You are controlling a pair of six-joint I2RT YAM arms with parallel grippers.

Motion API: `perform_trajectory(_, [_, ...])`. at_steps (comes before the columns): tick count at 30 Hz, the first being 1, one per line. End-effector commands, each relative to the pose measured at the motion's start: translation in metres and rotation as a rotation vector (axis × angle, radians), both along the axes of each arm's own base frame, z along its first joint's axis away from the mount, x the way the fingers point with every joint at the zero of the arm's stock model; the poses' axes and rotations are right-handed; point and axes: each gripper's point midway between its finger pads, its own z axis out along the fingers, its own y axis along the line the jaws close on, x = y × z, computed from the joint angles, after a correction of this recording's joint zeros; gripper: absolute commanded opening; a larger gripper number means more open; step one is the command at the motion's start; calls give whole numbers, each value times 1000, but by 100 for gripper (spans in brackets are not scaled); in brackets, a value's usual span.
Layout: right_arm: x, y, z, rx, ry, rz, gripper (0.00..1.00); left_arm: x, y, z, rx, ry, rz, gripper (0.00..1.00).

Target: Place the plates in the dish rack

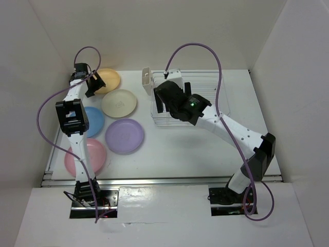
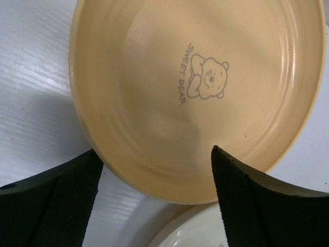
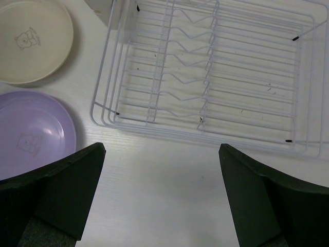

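Five plates lie flat on the table at the left: yellow-orange (image 1: 109, 80), cream (image 1: 119, 103), light blue (image 1: 92, 121), lilac purple (image 1: 125, 136) and pink (image 1: 88, 156). The white wire dish rack (image 1: 216, 87) stands at the back centre and holds no plates, with its cutlery holder (image 1: 147, 81) on the left end. My left gripper (image 1: 94, 85) is open, its jaws straddling the near rim of the yellow-orange plate (image 2: 195, 82). My right gripper (image 1: 165, 103) is open and empty, raised above the rack's near left corner (image 3: 205, 135).
The cream plate's rim (image 2: 190, 234) lies just below the yellow-orange one in the left wrist view. The cream plate (image 3: 31, 38) and purple plate (image 3: 31, 134) lie left of the rack. White walls enclose the table on three sides.
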Motion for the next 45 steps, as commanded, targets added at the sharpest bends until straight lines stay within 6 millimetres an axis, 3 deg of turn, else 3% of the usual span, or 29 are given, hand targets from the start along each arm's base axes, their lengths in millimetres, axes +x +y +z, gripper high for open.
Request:
perform_trajectory(1, [-4, 3, 32, 76, -72, 7, 100, -26, -3, -58, -29, 176, 41, 88])
perform_trajectory(2, [-6, 3, 26, 68, -58, 15, 100, -31, -3, -68, -33, 206, 54, 86])
perform_trajectory(3, [-6, 4, 33, 89, -75, 15, 100, -31, -3, -66, -39, 207, 63, 84])
perform_trajectory(6, [-9, 12, 28, 101, -61, 47, 100, -33, -5, -69, -46, 215, 59, 73])
perform_trajectory(9, [-9, 12, 28, 101, -61, 47, 100, -38, -3, -72, -37, 220, 77, 70])
perform_trajectory(13, [-7, 11, 29, 85, -71, 37, 100, -42, -2, -70, -45, 232, 103, 39])
perform_trajectory(14, [-7, 11, 29, 85, -71, 37, 100, -44, -3, -71, -47, 244, 104, 21])
perform_trajectory(16, [-7, 10, 35, 101, -83, 37, 100, -47, -1, -70, -47, 258, 141, 2])
perform_trajectory(20, [-9, 13, 32, 91, -93, 57, 100, -54, -6, -75, -48, 291, 148, 0])
perform_trajectory(25, [-9, 16, 31, 87, -101, 87, 100, -68, -4, -62, 3, 293, 161, 0])
perform_trajectory(26, [-9, 18, 30, 91, -96, 96, 100, -61, 0, -43, 20, 240, 169, 0])
perform_trajectory(28, [-8, 22, 28, 84, -94, 111, 100, -61, 3, -26, 44, 206, 174, 0])
perform_trajectory(29, [-8, 22, 28, 84, -94, 111, 100, -49, 0, 10, 55, 114, 168, 0])
perform_trajectory(32, [-6, 24, 26, 84, -94, 111, 100, -43, -3, 64, 115, -50, 108, 0])
perform_trajectory(33, [-7, 23, 22, 68, -88, 116, 100, -38, -11, 90, 142, -127, 47, 0])
perform_trajectory(34, [-6, 25, 24, 77, -96, 116, 100, -35, -9, 144, 185, -280, 40, 0])
perform_trajectory(36, [-6, 24, 26, 85, -103, 115, 100, -32, -28, 195, 270, -415, -38, 0])
perform_trajectory(37, [-9, 27, 26, 78, -104, 130, 100, -33, -31, 241, 314, -521, -43, 0])
perform_trajectory(38, [-10, 26, 21, 70, -97, 131, 100, -32, -30, 258, 337, -542, -52, 0])
perform_trajectory(42, [-11, 30, 18, 77, -89, 147, 100, -20, -64, 316, 402, -699, -256, 0])
perform_trajectory(43, [-11, 30, 18, 77, -89, 147, 100, -20, -86, 325, 407, -747, -338, 0])
perform_trajectory(44, [-12, 31, 18, 81, -85, 155, 100, -18, -89, 327, 454, -755, -356, 0])
perform_trajectory(45, [-12, 31, 18, 81, -85, 155, 100, -19, -91, 349, 491, -792, -343, 0])
